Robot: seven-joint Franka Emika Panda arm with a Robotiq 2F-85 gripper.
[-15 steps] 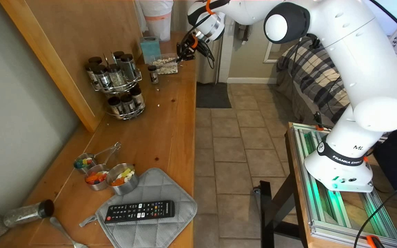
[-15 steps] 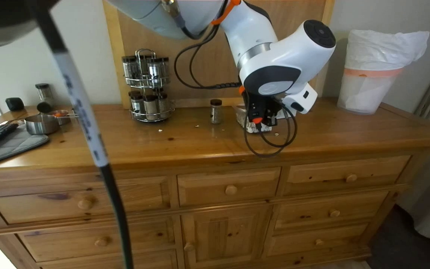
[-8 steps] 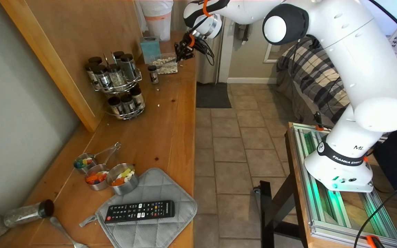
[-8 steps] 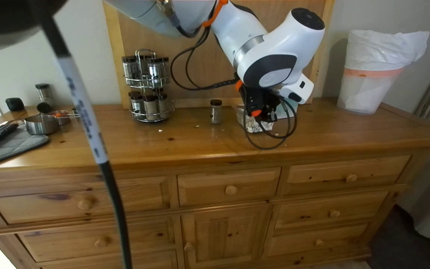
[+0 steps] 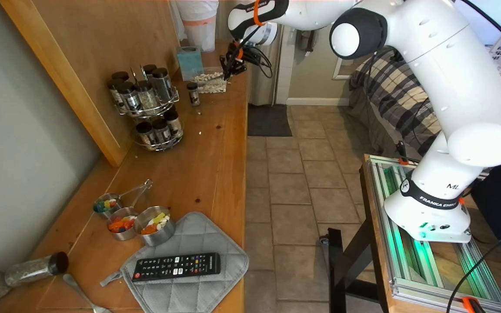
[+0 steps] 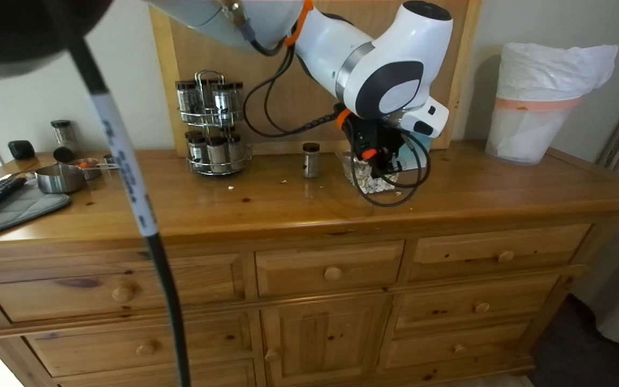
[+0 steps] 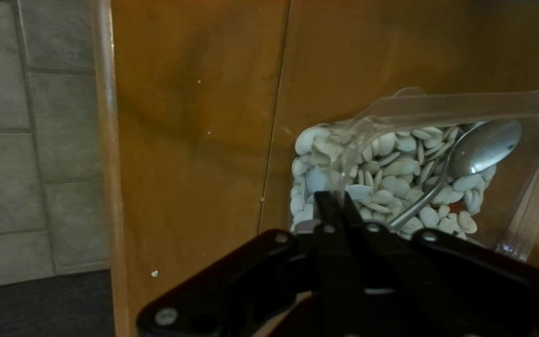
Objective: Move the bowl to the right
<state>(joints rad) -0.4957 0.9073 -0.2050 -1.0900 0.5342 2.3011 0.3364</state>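
Bowl [image 7: 461,106]: one, clear and straight-walled, filled in good part with pale seeds [image 7: 393,182]. Located on or just over the dresser [image 5: 207,161], towards its 12 o'clock end in an exterior view; whether the base bears on it is too hard to make out.

Gripper [image 7: 336,200]: jaws together, the bowl's wall pinched between them, at the bowl's 8 o'clock in the wrist view. The hold is on a single wall, probably because that thin edge suits the jaws where the full width would not.

Spoon [image 7: 484,145]: one, lying on the seeds, head at 2 o'clock, handle running towards 7, its end hidden by the gripper; presumably for scooping.

Neighbours, by the bowl's clock in an exterior view: blue box [image 5: 190,65] at 10, near, contact uncertain; jar [image 5: 194,94], upright, at 8; bin [image 5: 200,32] at 12, beyond the blue box.

Assessment: the grasp looks made; shifting appears to be the step in hand. "Right", taken as the robot's, means 12 o'clock in that view, past the blue box. Held by one wall, the loaded bowl may tip or the spoon slide, so a low, level course seems called for.
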